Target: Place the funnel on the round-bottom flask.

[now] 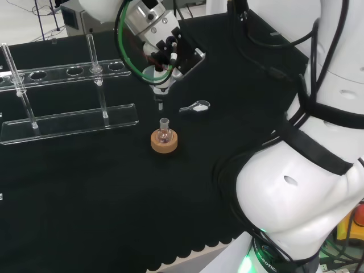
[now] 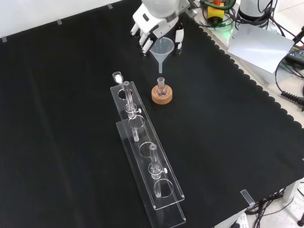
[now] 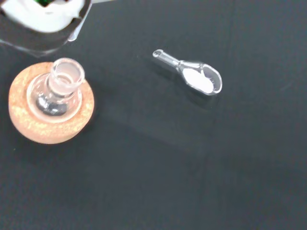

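Closest to the head camera is my own arm (image 1: 296, 187), its big white links taking up the right side. Past them, the hand (image 1: 165, 51) hangs over the middle of the black cloth (image 1: 85, 199) with the funnel (image 1: 158, 79) in it, spout pointing down. The spout tip sits just above the neck of the flask (image 1: 164, 132), slightly to the left of it from this angle, and not yet inside. The flask rests in a cork ring (image 1: 164, 142), which is what keeps its round bottom upright. A small scoop (image 1: 196, 106) with white powder lies just to the right, and a clear rack (image 1: 62, 96) stands well off to the left.

From the front, the rack (image 2: 147, 166) is the nearest thing, running up toward the flask (image 2: 161, 87) on its cork ring (image 2: 161, 96). Above them the hand (image 2: 156, 23) has its fingers curled round the funnel (image 2: 161, 52) at the wide rim, so the cone and spout stay free to drop into the neck. Here the spout looks lined up over the opening with a gap left between them. The scoop (image 2: 117, 76) lies just left of the rack's far end.

At the wrist, the flask (image 3: 60, 86) is seen from nearly overhead, its open neck clear, the dark cloth showing through the bottom, centred in the cork ring (image 3: 48, 129). The scoop (image 3: 196, 79) lies apart on the cloth. I judge a small sideways correction is needed, then a straight descent.
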